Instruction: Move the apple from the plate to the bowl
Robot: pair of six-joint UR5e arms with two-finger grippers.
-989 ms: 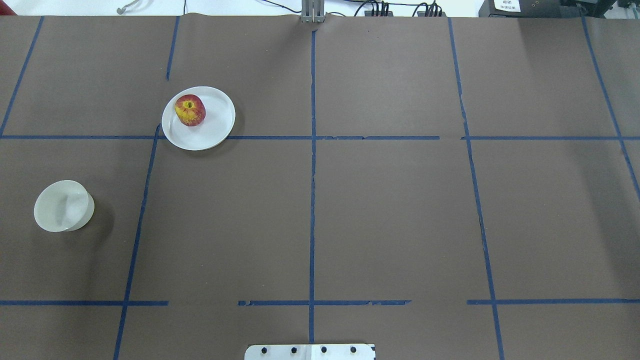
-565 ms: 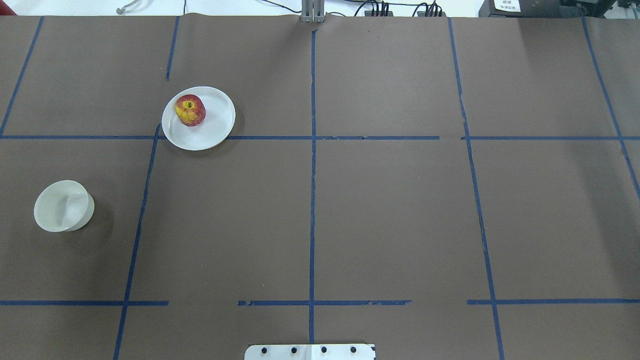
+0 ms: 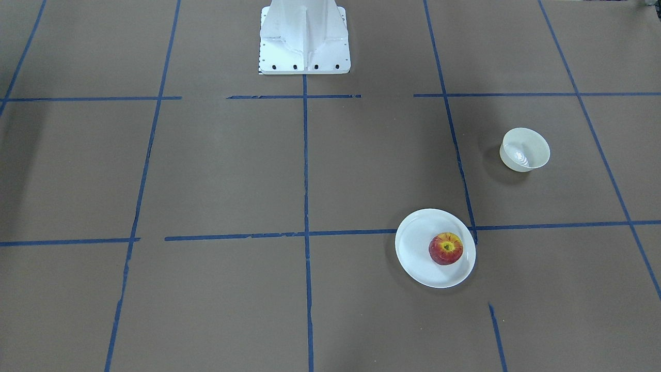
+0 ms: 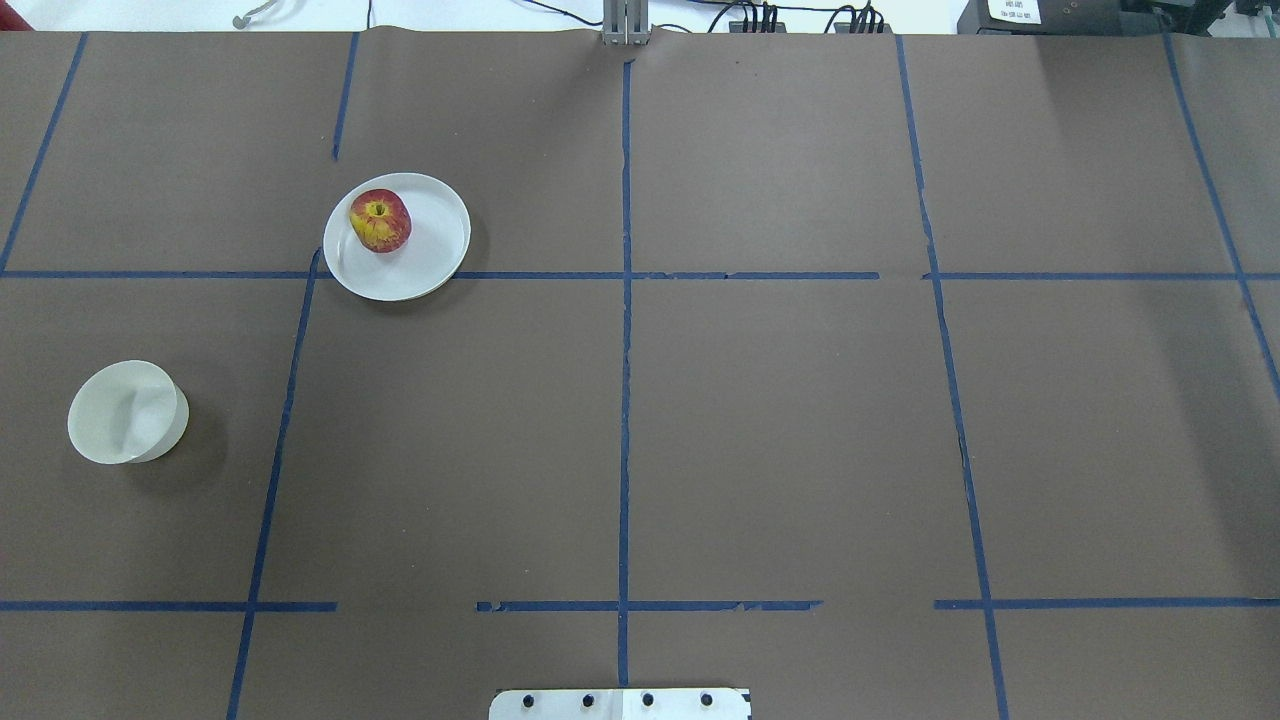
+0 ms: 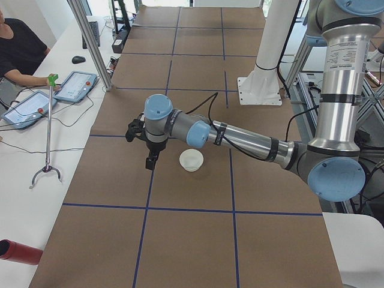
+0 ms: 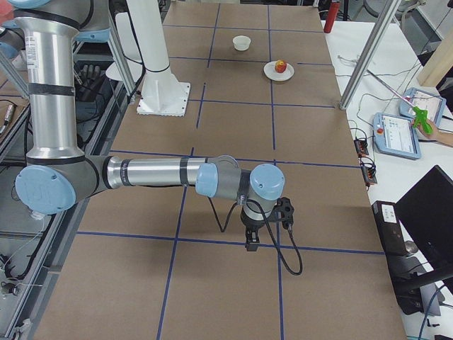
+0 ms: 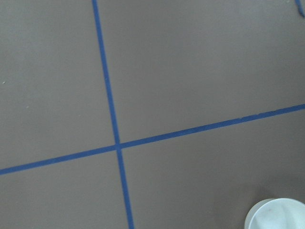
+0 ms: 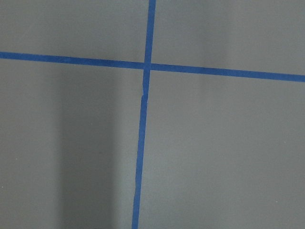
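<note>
The red apple with a yellow patch lies on the far-left part of the white plate; both also show in the front view, apple on plate. The empty off-white bowl stands apart, nearer the robot and further left; it also shows in the front view. No arm shows in the overhead or front views. The left gripper hangs beside the bowl in the left side view. The right gripper hangs far from the dishes. I cannot tell whether either is open or shut.
Brown paper with blue tape lines covers the table. The white robot base stands at the robot's edge. An operator, tablets and a grabber stick are on the side bench. The left wrist view shows the bowl's rim.
</note>
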